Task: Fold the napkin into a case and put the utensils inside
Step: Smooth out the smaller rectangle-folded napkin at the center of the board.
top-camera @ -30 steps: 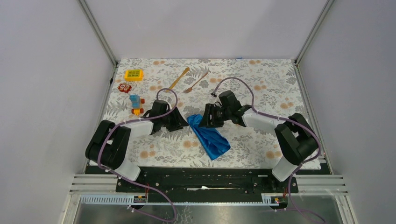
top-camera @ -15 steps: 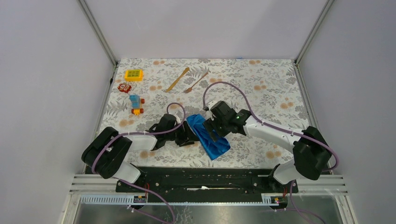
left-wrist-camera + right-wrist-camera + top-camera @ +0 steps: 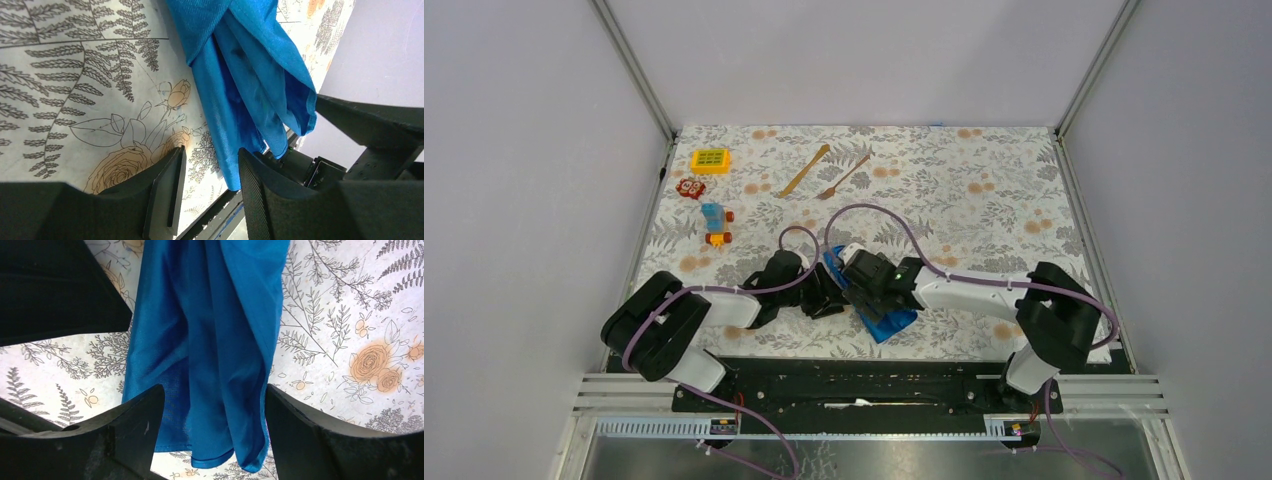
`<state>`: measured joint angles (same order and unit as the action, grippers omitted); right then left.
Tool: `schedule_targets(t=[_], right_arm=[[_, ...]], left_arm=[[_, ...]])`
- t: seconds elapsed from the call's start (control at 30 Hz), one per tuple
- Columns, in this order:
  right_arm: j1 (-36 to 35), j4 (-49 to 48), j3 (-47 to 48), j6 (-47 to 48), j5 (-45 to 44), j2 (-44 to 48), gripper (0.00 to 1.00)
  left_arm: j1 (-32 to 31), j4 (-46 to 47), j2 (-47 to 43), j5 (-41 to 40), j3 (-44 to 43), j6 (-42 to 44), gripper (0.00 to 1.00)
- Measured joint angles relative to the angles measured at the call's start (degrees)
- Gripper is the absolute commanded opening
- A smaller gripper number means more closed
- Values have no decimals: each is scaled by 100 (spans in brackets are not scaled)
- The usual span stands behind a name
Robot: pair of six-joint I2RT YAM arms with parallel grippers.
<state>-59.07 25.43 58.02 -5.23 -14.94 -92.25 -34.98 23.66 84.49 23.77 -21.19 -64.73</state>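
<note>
The napkin [image 3: 892, 322] is a royal-blue cloth lying bunched in a long loose strip near the table's front edge; it is not a neat flat case. It also shows in the left wrist view [image 3: 240, 75] and the right wrist view [image 3: 210, 340]. My right gripper [image 3: 865, 290] is open and low over it, one finger on each side of the cloth's end [image 3: 215, 432]. My left gripper [image 3: 828, 297] is open just left of the cloth, whose edge lies by one finger [image 3: 209, 187]. The utensils, a wooden knife-like stick [image 3: 805, 170] and a fork [image 3: 844, 177], lie at the back.
A yellow toy [image 3: 711, 160], a red toy [image 3: 690, 187] and a blue-orange toy [image 3: 715, 224] sit at the back left. The black front rail [image 3: 864, 375] runs just beyond the cloth's near end. The two grippers are close together.
My right gripper has swung nearer, down over the napkin's near half. My left gripper moved nearer and right to the cloth's left edge. The napkin has hardly shifted.
</note>
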Motion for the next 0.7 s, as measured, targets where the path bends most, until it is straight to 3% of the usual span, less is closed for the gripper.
schedule_targets(t=[0.37, 0.7], right_arm=[[-586, 0, 55, 0, -968, -258, 60], [-693, -7, 103, -9, -1292, -463, 60]], left_arm=[[-98, 260, 168, 11, 22, -199, 44], [-155, 623, 393, 76, 24, -352, 45]])
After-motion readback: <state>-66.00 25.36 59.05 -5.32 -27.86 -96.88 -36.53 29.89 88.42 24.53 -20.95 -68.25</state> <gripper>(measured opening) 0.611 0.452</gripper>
